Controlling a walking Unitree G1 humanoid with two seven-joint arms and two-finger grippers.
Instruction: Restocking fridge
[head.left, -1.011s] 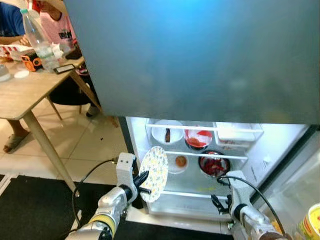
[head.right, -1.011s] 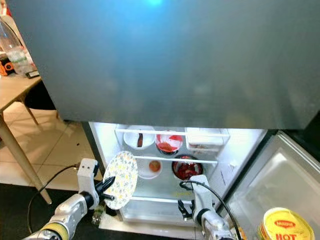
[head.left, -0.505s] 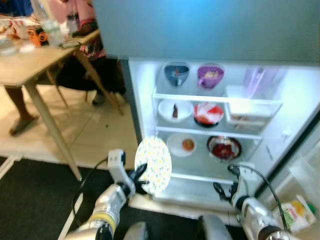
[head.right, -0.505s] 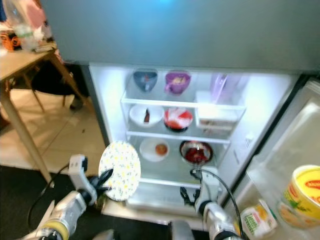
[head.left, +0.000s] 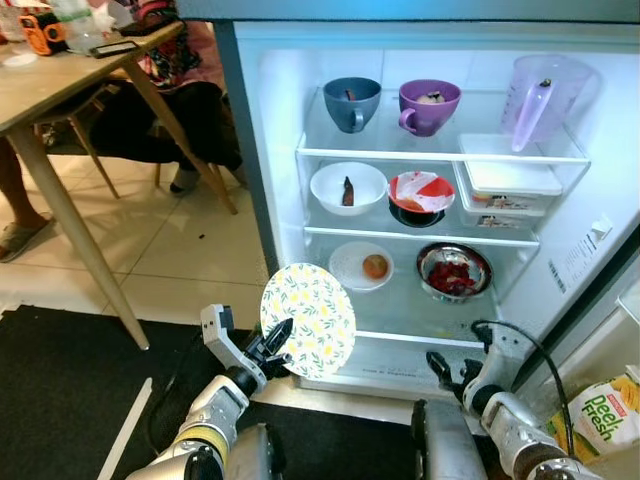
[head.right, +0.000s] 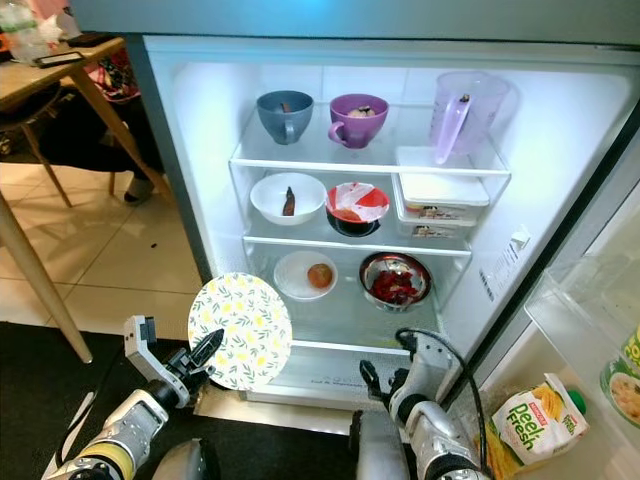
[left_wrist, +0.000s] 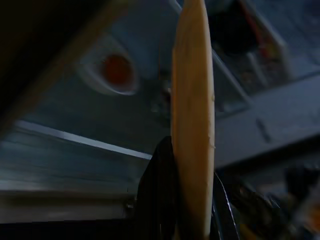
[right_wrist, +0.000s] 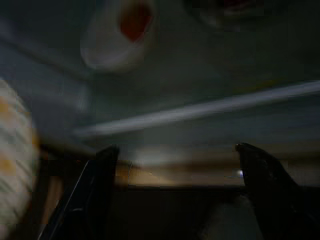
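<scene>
The fridge (head.right: 560, 200) stands open in front of the robot, lit inside, and the robot is crouched low at its foot. The left hand (head.left: 275, 345) pinches the rim of a flowered plate (head.left: 308, 319), holding it upright with its patterned face toward the robot, just outside the lower shelves. Held on edge like that it stays slim, probably so it can pass the door frame before being laid flat. In the left wrist view the plate (left_wrist: 192, 115) shows as a thin pale edge clamped between the dark fingers (left_wrist: 157, 200).

The right hand (head.right: 378, 383) hangs low by the bottom lip of the fridge, fingers spread wide with nothing between them, likely ready to steady something.

Inside, the top shelf carries a blue mug (head.right: 284, 115), a purple mug (head.right: 359, 118) and a clear jug (head.right: 462, 110). Below sit a white bowl (head.right: 287, 197), a covered dark bowl (head.right: 356, 207) and a lidded box (head.right: 441, 203). Lower still are a small plate with an orange thing on it (head.right: 307, 275) and a steel bowl of red food (head.right: 396, 280), with bare glass in front of them where the plate could fit.

A wooden desk (head.left: 50, 95) stands off to the left with a person's legs beside it.
</scene>
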